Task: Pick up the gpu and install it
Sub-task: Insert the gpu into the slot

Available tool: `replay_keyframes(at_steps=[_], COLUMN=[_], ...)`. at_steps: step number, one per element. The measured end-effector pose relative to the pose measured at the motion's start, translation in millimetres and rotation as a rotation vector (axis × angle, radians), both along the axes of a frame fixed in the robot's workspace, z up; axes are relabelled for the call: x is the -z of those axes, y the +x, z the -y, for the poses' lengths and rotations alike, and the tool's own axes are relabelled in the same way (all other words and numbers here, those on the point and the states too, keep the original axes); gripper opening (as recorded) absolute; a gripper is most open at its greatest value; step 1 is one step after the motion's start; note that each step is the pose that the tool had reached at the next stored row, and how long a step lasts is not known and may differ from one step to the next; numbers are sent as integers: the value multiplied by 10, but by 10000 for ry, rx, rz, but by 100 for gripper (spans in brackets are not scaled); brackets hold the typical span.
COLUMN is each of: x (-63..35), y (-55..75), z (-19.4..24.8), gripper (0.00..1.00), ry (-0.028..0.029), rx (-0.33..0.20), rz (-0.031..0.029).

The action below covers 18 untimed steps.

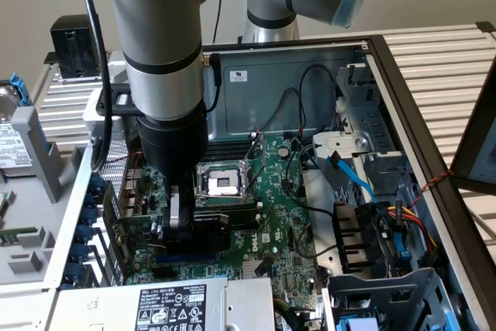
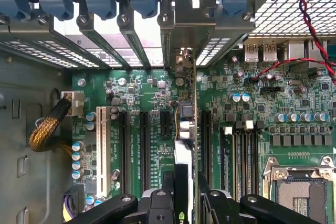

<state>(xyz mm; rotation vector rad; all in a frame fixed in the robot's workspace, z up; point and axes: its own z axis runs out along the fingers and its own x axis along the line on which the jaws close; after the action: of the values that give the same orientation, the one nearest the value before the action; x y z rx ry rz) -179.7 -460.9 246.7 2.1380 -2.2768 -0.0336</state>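
The gripper [image 2: 184,203] is clamped on the gpu [image 2: 185,129], holding it on edge just over the motherboard [image 2: 152,103] inside the computer case [image 1: 403,91]. I judge pickup done and seating unfinished; farther off, its bracket [image 2: 184,59] meets the rear slots [image 2: 105,30].

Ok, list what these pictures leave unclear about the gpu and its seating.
- Exterior view: the arm's wrist and gripper cover most of the gpu; the slot under it is hidden.
- Wrist view: the gpu is seen edge-on over the motherboard; whether its connector is fully down cannot be told.
- Wrist view: the picture's edge cuts off the gripper's fingers.
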Motion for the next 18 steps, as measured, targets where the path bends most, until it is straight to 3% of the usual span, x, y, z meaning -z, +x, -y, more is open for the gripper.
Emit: replay_keyframes(at_steps=[18], x=[8], y=[-1], z=[1], gripper=[27], ry=[0], rx=[1], rz=[-1])
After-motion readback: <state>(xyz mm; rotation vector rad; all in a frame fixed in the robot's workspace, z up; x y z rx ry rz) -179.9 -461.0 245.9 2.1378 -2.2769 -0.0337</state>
